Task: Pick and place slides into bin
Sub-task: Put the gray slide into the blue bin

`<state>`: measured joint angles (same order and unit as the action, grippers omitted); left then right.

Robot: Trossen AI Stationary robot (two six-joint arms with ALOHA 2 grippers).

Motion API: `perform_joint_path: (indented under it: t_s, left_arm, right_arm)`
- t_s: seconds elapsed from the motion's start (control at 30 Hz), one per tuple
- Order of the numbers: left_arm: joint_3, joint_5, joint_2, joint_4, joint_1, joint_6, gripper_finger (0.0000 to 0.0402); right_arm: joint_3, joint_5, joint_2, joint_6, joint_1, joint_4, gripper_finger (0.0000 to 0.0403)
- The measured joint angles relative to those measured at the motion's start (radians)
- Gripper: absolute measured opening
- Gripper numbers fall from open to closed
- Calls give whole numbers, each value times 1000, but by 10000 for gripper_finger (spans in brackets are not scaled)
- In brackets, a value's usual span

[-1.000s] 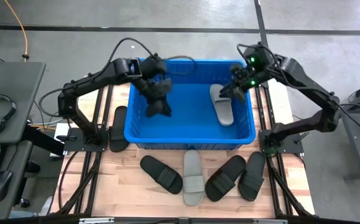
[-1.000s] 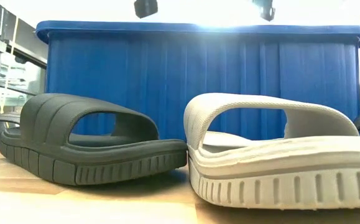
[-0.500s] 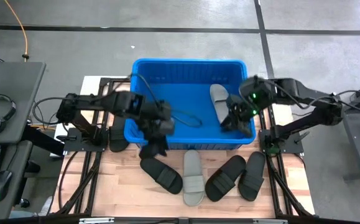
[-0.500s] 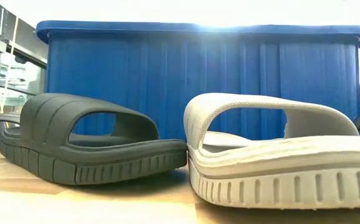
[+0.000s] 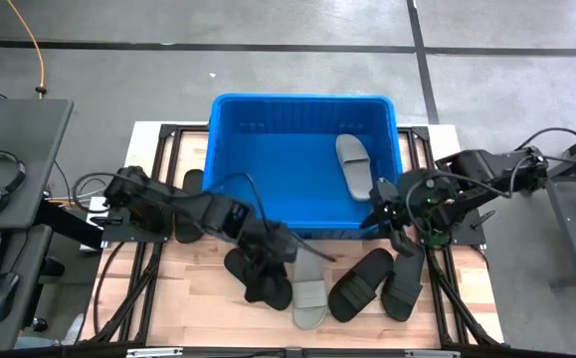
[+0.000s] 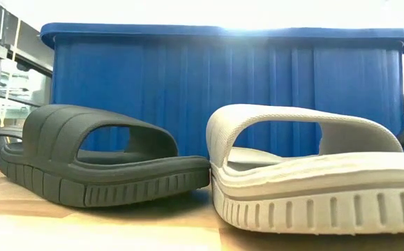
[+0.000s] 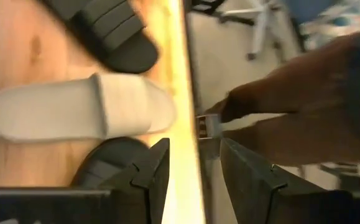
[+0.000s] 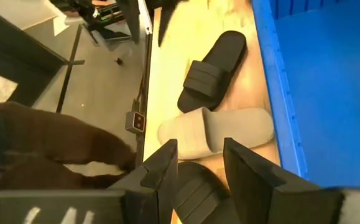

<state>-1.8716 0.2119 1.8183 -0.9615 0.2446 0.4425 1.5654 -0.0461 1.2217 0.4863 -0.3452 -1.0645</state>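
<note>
A blue bin [image 5: 230,214] of smooth rigid plastic, rectangular w/ a rolled rim, is seen at upper centre of the high view; its outer wall is vertically ribbed in the low view. One light grey slide [image 5: 353,166] is lying inside, at the bin's right. A wood-plank table [image 5: 188,303] w/ visible grain is seen below the bin.

On the table, lower centre of the high view, four slides are laid in a row: black slide [image 5: 259,279], grey slide [image 5: 308,293], then two black slides [image 5: 359,284] and [image 5: 404,280] to the right. Another black slide [image 5: 188,204] is lying left of the bin. All are matte moulded rubber w/ one wide strap; the black strap is ridged, the soles are grooved along the edge in the low view.

The left gripper [image 5: 270,261] is stretched low from the left edge across to lower centre, over the black slide's right part. In the left wrist view its fingers [image 7: 150,174] are seen apart, nothing between them; the black slide's edge is just beside one finger, grey slide farther off, a person's dark trousers beyond the table edge.

The right gripper [image 5: 395,221] is folded low at the bin's lower right corner, above the two right-hand black slides, approx. at the rim. In the right wrist view its fingers [image 8: 165,171] are apart and empty; a black slide is partly under them, grey slide just ahead.
</note>
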Motion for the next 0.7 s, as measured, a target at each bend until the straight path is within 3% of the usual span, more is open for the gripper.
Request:
perform_joint_path:
  t_s: [0.17,0.33,0.5,0.7]
  left_arm:
    - [0,-101,17,-21,51,16,134]
    - [1,-110,-14,-28,89,106,134]
    - [-2,-197,-107,31,163,192,133]
    - [-2,-389,-175,8,279,251,133]
  right_arm:
    - [0,37,13,118,-72,12,119]
    - [0,-88,123,168,-134,171,119]
    - [0,-191,257,231,-201,281,119]
    - [0,-106,390,282,-290,321,119]
